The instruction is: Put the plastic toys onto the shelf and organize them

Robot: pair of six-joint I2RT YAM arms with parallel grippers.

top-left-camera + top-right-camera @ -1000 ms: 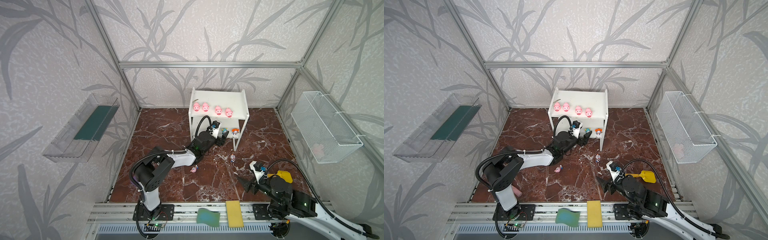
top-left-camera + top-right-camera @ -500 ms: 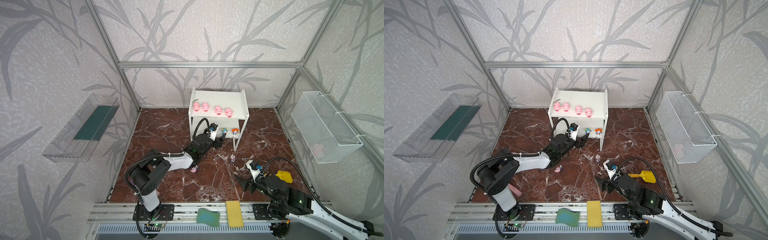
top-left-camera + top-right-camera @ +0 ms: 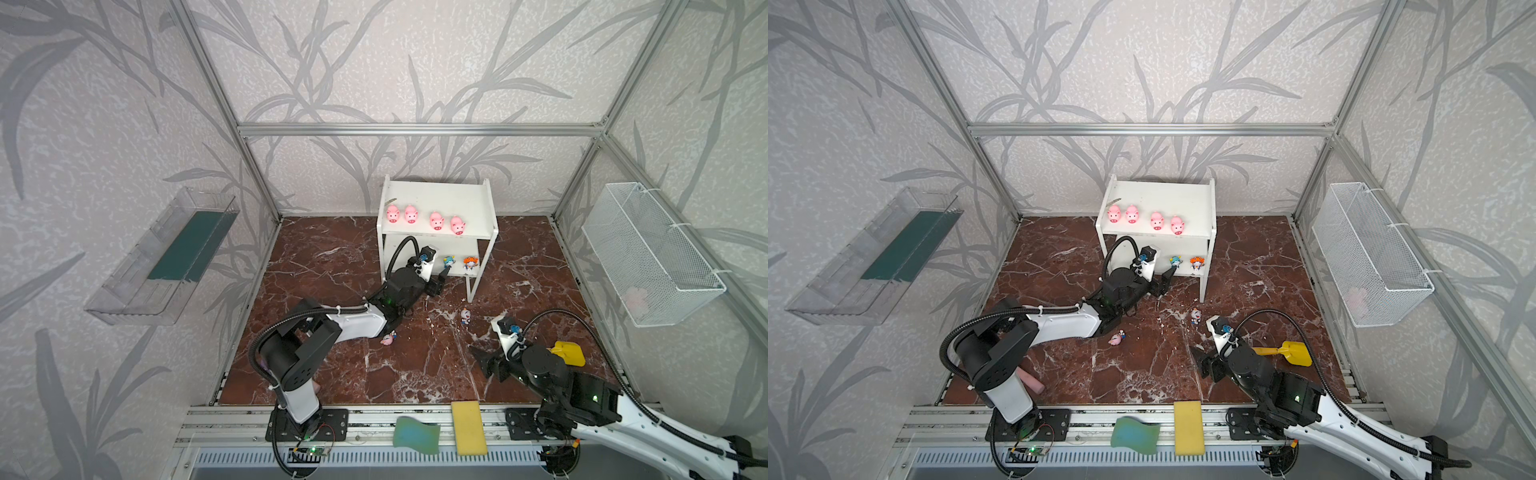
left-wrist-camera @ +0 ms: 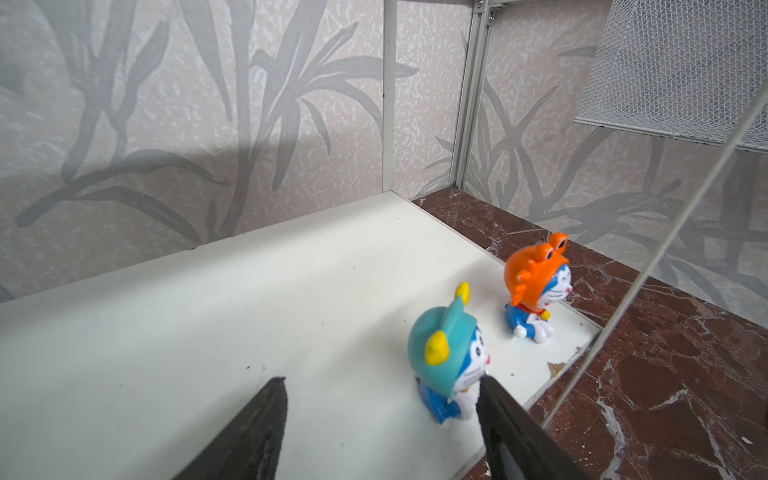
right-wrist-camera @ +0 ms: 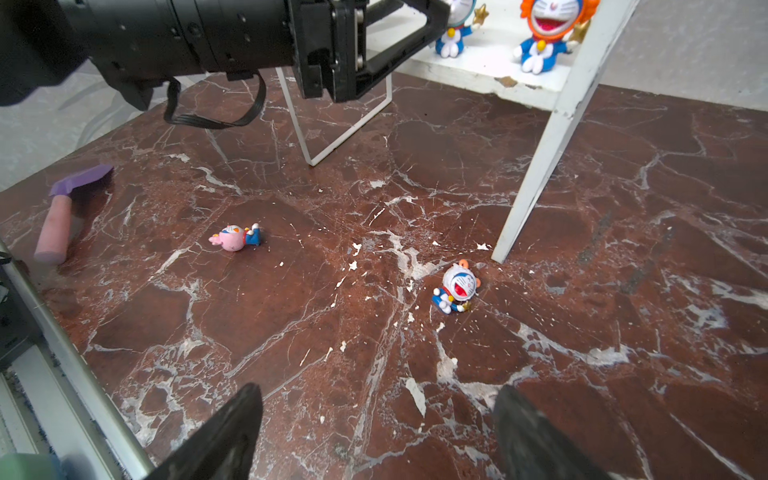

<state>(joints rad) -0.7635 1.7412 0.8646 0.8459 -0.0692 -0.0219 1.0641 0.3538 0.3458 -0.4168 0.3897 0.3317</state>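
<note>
The white shelf [image 3: 436,195] stands at the back of the floor with several pink pigs [image 3: 392,215] in a row on its top board. On its lower board [image 4: 208,316] stand a teal figurine [image 4: 446,357] and an orange figurine [image 4: 536,282]. My left gripper [image 4: 382,380] reaches onto that board, open, with one fingertip [image 4: 488,384] right at the teal figurine's face. A pink figurine [image 5: 235,239] lies on the floor. A white-blue figurine [image 5: 457,286] sits by the shelf leg. My right gripper [image 5: 378,388] hovers open and empty over the floor short of it.
A yellow toy shovel [image 3: 567,353] lies beside the right arm. A green sponge [image 3: 415,434] and a yellow sponge [image 3: 469,422] rest on the front rail. A wire basket [image 3: 648,257] hangs on the right wall, a clear tray [image 3: 166,257] on the left. A pink-purple tool [image 5: 62,220] lies near the left arm's base.
The right gripper has turned slightly, almost in place, over the floor. The left arm's elbow has shifted a little while its gripper stays at the lower board.
</note>
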